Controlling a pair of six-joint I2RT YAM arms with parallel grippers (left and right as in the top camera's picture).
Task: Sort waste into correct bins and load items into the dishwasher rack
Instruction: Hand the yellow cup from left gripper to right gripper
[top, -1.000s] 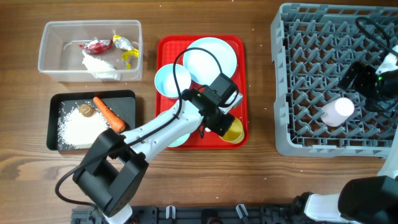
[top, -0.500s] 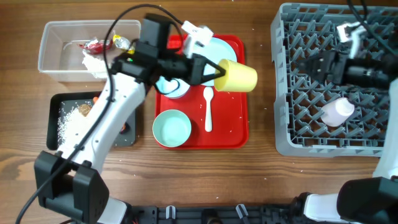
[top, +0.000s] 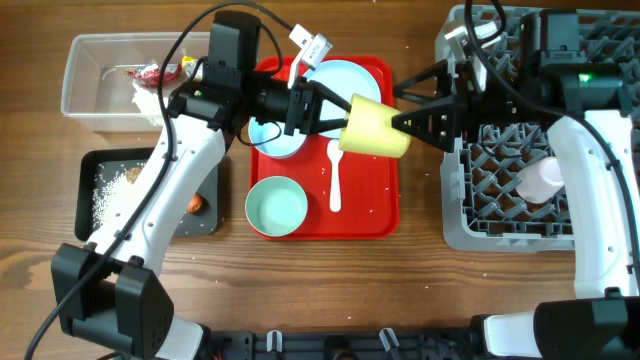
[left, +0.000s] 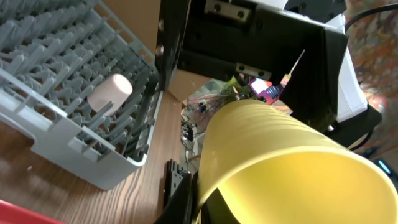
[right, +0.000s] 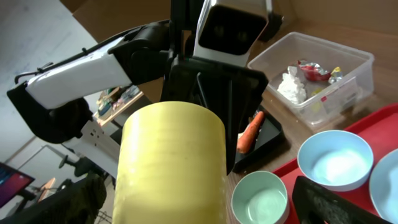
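Observation:
My left gripper (top: 340, 112) is shut on the rim of the yellow cup (top: 375, 128), which it holds on its side above the red tray. My right gripper (top: 400, 112) stands open at the cup's base end. In the right wrist view the yellow cup (right: 174, 162) fills the space between those open jaws. The pink cup (top: 540, 180) lies in the grey dishwasher rack (top: 450, 200). On the tray lie the plate (top: 340, 85), two bowls (top: 277, 205) (top: 272, 138) and the white spoon (top: 335, 175). The left gripper (left: 202, 205) pinches the yellow cup's (left: 292, 162) rim.
The clear tub (top: 80, 100) at the back left holds wrappers (top: 155, 72) and tissue (top: 150, 100). In front of it the black bin (top: 205, 225) holds rice grains (top: 115, 190) and a carrot (right: 250, 132). The red tray (top: 375, 200) lies between bins and rack.
The left gripper has lifted the yellow cup off the tray's front right and carried it up. The right gripper has swung left from over the rack to the cup's base.

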